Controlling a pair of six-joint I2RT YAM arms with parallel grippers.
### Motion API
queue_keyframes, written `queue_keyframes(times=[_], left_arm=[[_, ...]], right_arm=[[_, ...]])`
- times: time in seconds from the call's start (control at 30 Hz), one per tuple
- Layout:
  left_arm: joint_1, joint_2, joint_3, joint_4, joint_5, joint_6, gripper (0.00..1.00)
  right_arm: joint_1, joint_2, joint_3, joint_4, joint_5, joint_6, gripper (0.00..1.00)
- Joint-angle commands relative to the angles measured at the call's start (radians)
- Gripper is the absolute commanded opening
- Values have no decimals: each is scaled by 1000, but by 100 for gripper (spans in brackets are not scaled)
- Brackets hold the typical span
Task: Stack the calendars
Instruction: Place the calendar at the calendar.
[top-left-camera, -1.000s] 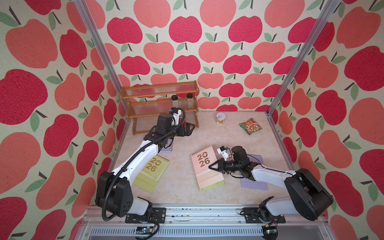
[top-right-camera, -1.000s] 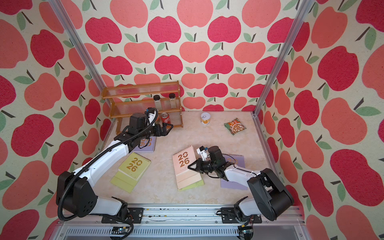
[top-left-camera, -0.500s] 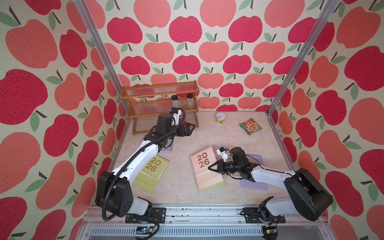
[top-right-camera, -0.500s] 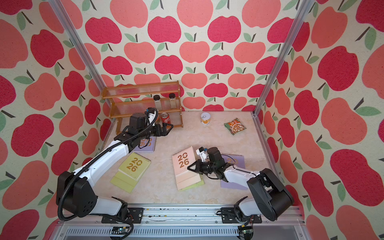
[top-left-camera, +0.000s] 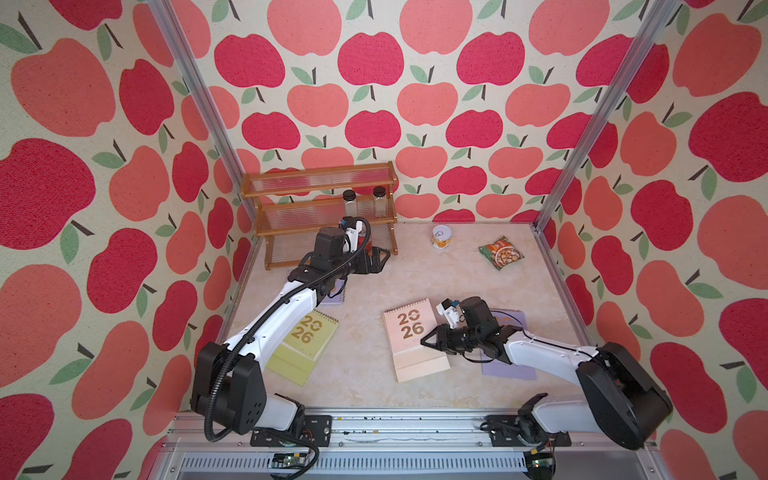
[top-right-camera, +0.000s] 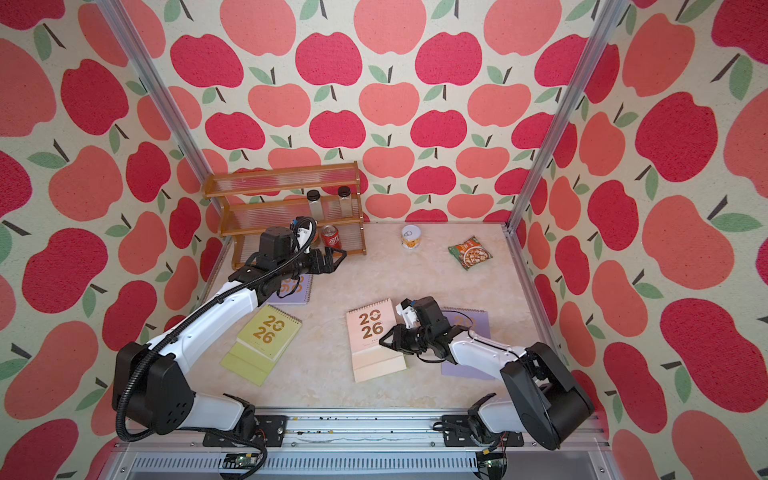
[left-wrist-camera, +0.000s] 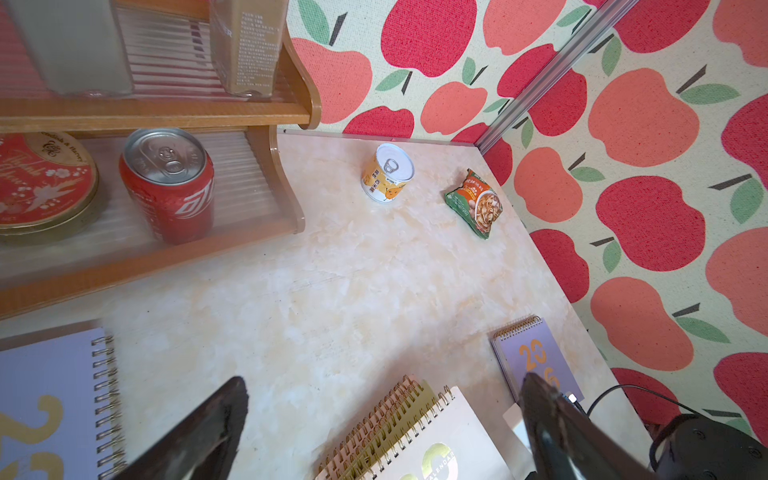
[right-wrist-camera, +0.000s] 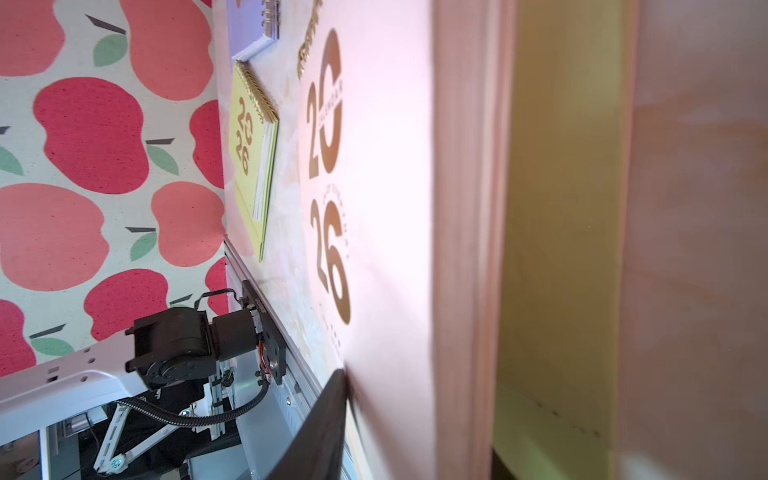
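**R gripper at pink cal's edge; L gripper wide & empty**

R gripper (top-left-camera: 428, 341) sits low at the right edge of the pink cal (top-left-camera: 409, 332), tips pointing toward the robot's L side. In the R wrist view one black finger (right-wrist-camera: 320, 424) lies against the pink cover near a corner. The other finger is barely in shot, so can't tell if the jaws pinch the cal or stand clear of it.

Pink cal lies flat mid-table, gold "20 26" up, spiral toward the back wall. It tops a pile: a buried lime cal (right-wrist-camera: 561, 249) shows under its edge in the R wrist view. R arm crosses over the near lilac cal (top-left-camera: 509, 370), which lies flat near the pile on its right & is mostly covered by the arm.

L gripper (top-left-camera: 384, 261) has jaws spread wide w/ nothing btwn them. It hangs above the table (top-left-camera: 365, 386), just in front of the rack (top-left-camera: 320, 195). Under the L arm lies the far lilac cal (top-right-camera: 295, 289), partly hidden, close to the rack's foot. Nearer the front, the loose lime cal (top-left-camera: 309, 332) lies flat & skewed, partly under the L arm, well apart from the pile.

Rack holds two jars (top-left-camera: 350, 203) on the mid shelf. A red can (top-right-camera: 331, 237) & a round red tin (left-wrist-camera: 41, 187) sit on the bottom shelf. At the back of the table a yellow can (top-left-camera: 441, 237) stands upright. A snack packet (top-left-camera: 500, 252) lies flat beside it, toward the right wall.
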Motion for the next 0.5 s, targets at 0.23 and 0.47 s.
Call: queue_keyframes(times=[0.23,0.47], left_arm=[[11,-14,-14,16,20,15,99],[15,-40,-26,-2,7,19,100]], right_arm=[[3,-63,133,-322,161,-168,73],[-5,-67,220,-465,254,-258,94]])
